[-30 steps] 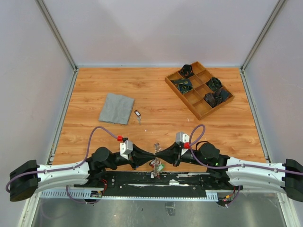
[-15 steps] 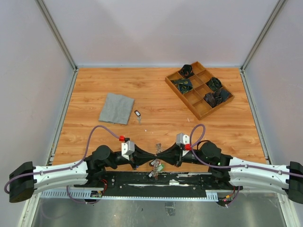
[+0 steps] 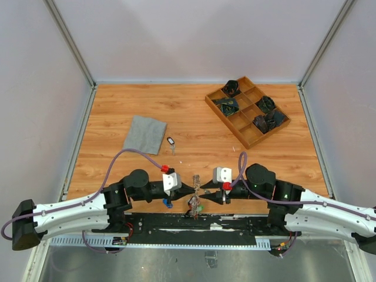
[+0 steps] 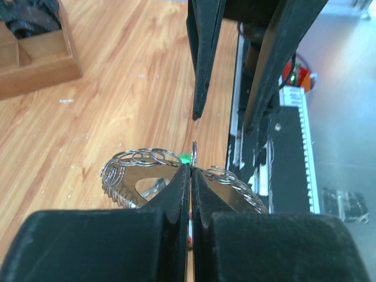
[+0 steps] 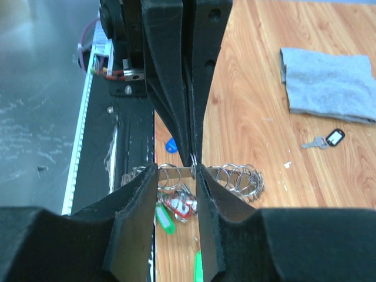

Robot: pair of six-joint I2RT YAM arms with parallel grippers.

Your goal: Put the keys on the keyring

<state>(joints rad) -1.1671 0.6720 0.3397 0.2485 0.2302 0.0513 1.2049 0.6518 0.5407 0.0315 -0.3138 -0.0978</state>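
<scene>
The keyring (image 3: pixel 195 189), bristling with keys and coloured tags, hangs just above the near edge of the table (image 3: pixel 200 117), between the two grippers. The left gripper (image 4: pixel 191 171) is pinched fully closed on its wire. The right gripper (image 5: pixel 176 174) faces it with jaws partly apart, straddling the ring and gripping nothing I can make out. To do this step well, I judge the left should hold steady while the right fetches the loose key (image 3: pixel 170 141), lying well apart beside the grey cloth (image 3: pixel 144 134), and takes it by the bow, leaving its hole free. No brand or writing is legible; the tags are too small.
</scene>
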